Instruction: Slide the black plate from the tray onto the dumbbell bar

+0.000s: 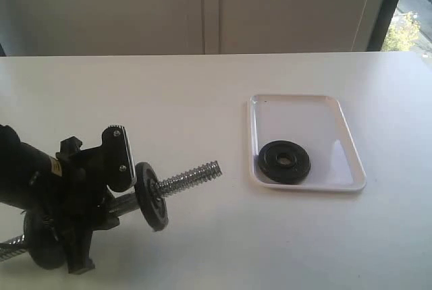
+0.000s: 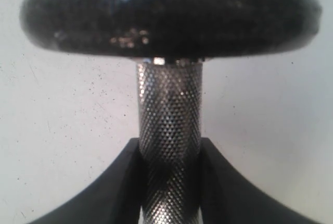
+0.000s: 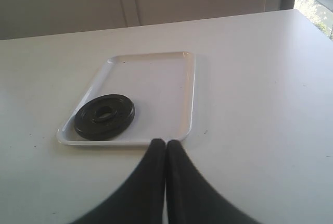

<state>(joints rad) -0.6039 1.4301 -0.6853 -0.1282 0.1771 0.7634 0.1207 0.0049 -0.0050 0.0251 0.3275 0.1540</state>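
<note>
Exterior view: the left arm (image 1: 20, 175) reaches in from the left edge, low over the white bench (image 1: 202, 101), with its wrist turned so the left fingers (image 1: 120, 158) clamp across the middle of the dumbbell bar (image 1: 192, 177). The bar is tilted, its bare threaded end pointing up and to the right, towards the tray. One fitted disc (image 1: 152, 195) sits on the bar just beside the fingers on that side. A second disc (image 1: 44, 243) sits on the lower end, partly hidden behind the arm.

Left wrist view: the fingers (image 2: 119, 182) stand partly apart and press on either side of the bar's knurled grip (image 2: 169, 109), with the fitted disc (image 2: 166, 18) edge-on just beyond them.

Further right in the exterior view, the tray (image 1: 304, 121) lies flat on the bench. The black plate (image 1: 270, 162) lies flat inside it, in the near corner on the bar's side, well apart from the threaded end.

Right wrist view: the right fingers (image 3: 151, 177) are pressed tightly together and hold nothing. They point at the tray (image 3: 156, 78), their tips near its rim, with the black plate (image 3: 119, 112) inside, off to one side. This arm does not show in the exterior view.
</note>
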